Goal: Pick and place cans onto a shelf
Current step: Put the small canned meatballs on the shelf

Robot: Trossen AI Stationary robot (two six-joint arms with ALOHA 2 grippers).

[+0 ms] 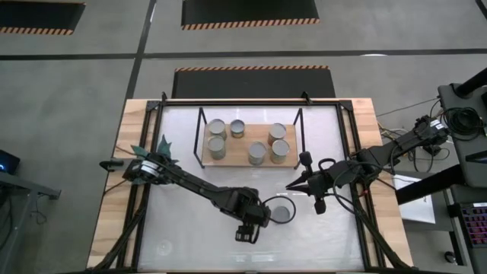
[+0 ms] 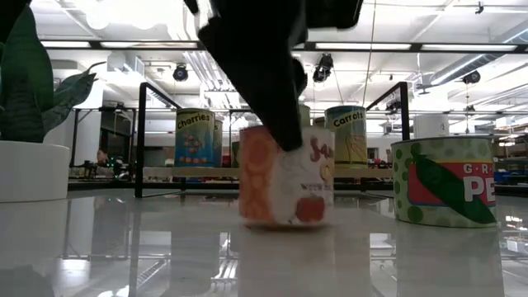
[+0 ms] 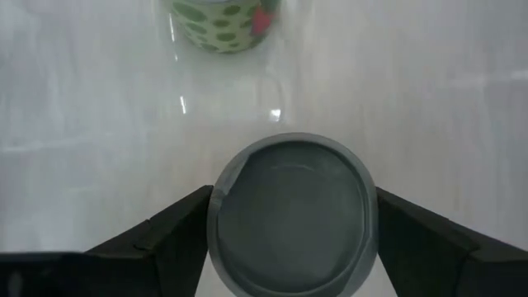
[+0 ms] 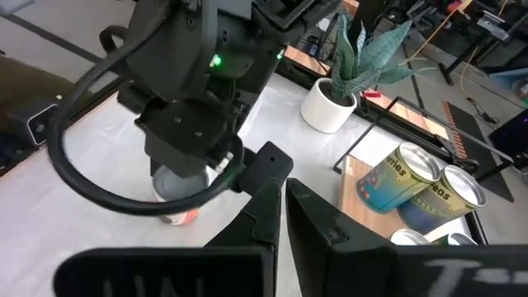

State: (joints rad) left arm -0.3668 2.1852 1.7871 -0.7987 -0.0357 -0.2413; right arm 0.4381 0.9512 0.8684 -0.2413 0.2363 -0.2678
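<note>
My left gripper (image 1: 253,219) stands over the table's near middle, fingers down, shut on an orange-and-white can (image 2: 285,177) with a grey top (image 3: 289,214). The gripper hides that can in the high view. A green pea can (image 2: 450,181) stands on the table just to its right; it also shows in the high view (image 1: 282,213). My right gripper (image 1: 293,186) is shut and empty, hovering a little beyond these cans. The shelf (image 1: 237,152), a light-wood board in a black frame, holds several cans (image 1: 257,152) at the far middle. My left gripper pinches the orange-and-white can between its two fingers, one on each opposite side of the wall just below the top rim (image 3: 214,206). The fingers (image 3: 169,239) come from above, pointing down. The can stands upright with its bottom on the table (image 2: 285,221).
A white pot with a teal plant (image 1: 152,152) stands at the table's far left. The left arm's cable hangs close to the pea can. The shelf's black frame posts (image 1: 202,137) rise around the board.
</note>
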